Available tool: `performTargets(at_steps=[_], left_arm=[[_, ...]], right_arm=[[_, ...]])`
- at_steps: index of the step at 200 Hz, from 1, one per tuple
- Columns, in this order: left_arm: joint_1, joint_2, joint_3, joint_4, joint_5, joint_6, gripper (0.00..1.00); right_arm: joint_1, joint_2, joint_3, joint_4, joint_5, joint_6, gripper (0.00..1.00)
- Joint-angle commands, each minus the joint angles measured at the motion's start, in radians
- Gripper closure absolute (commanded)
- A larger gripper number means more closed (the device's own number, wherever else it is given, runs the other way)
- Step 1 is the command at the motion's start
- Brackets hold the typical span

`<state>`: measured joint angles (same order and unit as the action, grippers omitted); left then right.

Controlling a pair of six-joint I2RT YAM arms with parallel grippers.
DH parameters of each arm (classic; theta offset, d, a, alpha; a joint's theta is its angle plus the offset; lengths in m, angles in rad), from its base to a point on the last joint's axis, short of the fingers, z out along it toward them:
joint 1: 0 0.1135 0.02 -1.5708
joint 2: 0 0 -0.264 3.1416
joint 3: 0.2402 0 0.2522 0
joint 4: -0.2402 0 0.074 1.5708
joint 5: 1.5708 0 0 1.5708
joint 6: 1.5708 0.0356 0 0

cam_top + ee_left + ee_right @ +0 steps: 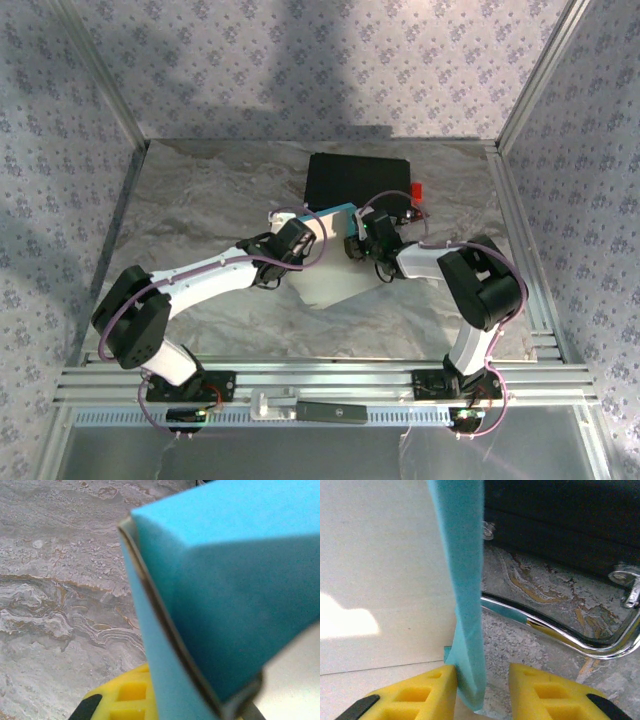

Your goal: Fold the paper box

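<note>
The paper box (335, 285) lies partly folded at the middle of the marble table (200, 200), just below the black case (355, 178) in the top view. Its white inside faces up and a thin cyan edge shows along its upper side. Both arms reach in to it from the bottom of the frame. The left gripper (297, 238) sits at the box's upper left corner and the right gripper (482, 672) at its upper right edge, the two close together. In the left wrist view, a folded cyan panel (225, 570) takes up the right and centre of the frame. Its creased cardboard edge runs down to the lower middle, right against the one yellow finger (127, 695) that shows there, and the left jaws are closed tight on that edge. In the right wrist view, an upright cyan flap (462, 580) stands between the two yellow fingers at the bottom of the frame. It touches the finger on the left and leaves a clear gap to the one on the right, so these jaws stand partly apart and pinch nothing. A white panel (380, 570) fills the left of that frame. At the upper right are the black case's side, a metal latch (627, 577) and a chrome handle (560, 635) lying on the table.
</note>
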<state>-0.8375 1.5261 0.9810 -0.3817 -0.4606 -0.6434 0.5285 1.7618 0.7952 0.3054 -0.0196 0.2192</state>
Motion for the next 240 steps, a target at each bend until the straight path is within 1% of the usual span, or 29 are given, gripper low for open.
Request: performTargets(at_steps=[1, 22, 38, 56, 80, 88, 97, 108, 115, 124, 147, 164, 185, 201, 240], left_arm=[[0.001, -0.005, 0.013, 0.007, 0.02, 0.017, 1.0], [0.0, -0.007, 0.012, 0.006, 0.02, 0.019, 1.0], [0.0, -0.008, 0.012, 0.005, 0.019, 0.021, 1.0], [0.001, -0.009, 0.013, 0.005, 0.018, 0.021, 1.0], [0.001, -0.007, 0.017, 0.003, 0.019, 0.019, 1.0], [0.001, -0.006, 0.019, 0.003, 0.019, 0.02, 1.0], [0.001, -0.004, 0.022, 0.003, 0.02, 0.02, 1.0], [0.002, -0.002, 0.022, 0.002, 0.021, 0.019, 1.0], [0.001, -0.003, 0.022, 0.0, 0.022, 0.02, 1.0], [0.0, -0.003, 0.022, 0.001, 0.022, 0.019, 1.0], [0.0, -0.007, 0.018, -0.002, 0.022, 0.02, 1.0], [0.001, -0.007, 0.018, -0.002, 0.024, 0.019, 1.0], [0.0, -0.006, 0.016, 0.0, 0.026, 0.019, 1.0], [0.002, -0.002, 0.019, 0.0, 0.027, 0.02, 1.0], [0.003, 0.003, 0.031, -0.005, 0.034, 0.023, 1.0]], right_arm=[[-0.001, 0.051, 0.02, -0.103, -0.008, -0.017, 0.66], [0.0, 0.059, 0.019, -0.101, 0.007, -0.012, 0.7], [0.005, 0.062, 0.02, -0.104, 0.033, -0.009, 0.85], [0.021, 0.063, 0.027, -0.128, 0.118, -0.011, 1.0], [0.063, 0.077, 0.056, -0.21, 0.296, 0.016, 1.0], [0.084, 0.083, 0.065, -0.237, 0.382, 0.021, 1.0], [0.106, 0.092, 0.075, -0.263, 0.451, 0.023, 1.0], [0.121, 0.102, 0.081, -0.287, 0.511, 0.032, 1.0], [0.126, 0.1, 0.08, -0.292, 0.523, 0.036, 1.0], [0.123, 0.093, 0.074, -0.276, 0.497, 0.032, 1.0], [0.095, 0.03, 0.012, -0.178, 0.359, 0.002, 1.0], [0.05, -0.03, -0.031, -0.104, 0.212, -0.016, 0.83], [0.007, -0.09, -0.043, -0.081, 0.081, -0.05, 0.72], [-0.019, -0.125, -0.042, -0.085, 0.027, -0.054, 0.68], [-0.061, -0.166, -0.036, -0.094, -0.016, -0.053, 0.64]])
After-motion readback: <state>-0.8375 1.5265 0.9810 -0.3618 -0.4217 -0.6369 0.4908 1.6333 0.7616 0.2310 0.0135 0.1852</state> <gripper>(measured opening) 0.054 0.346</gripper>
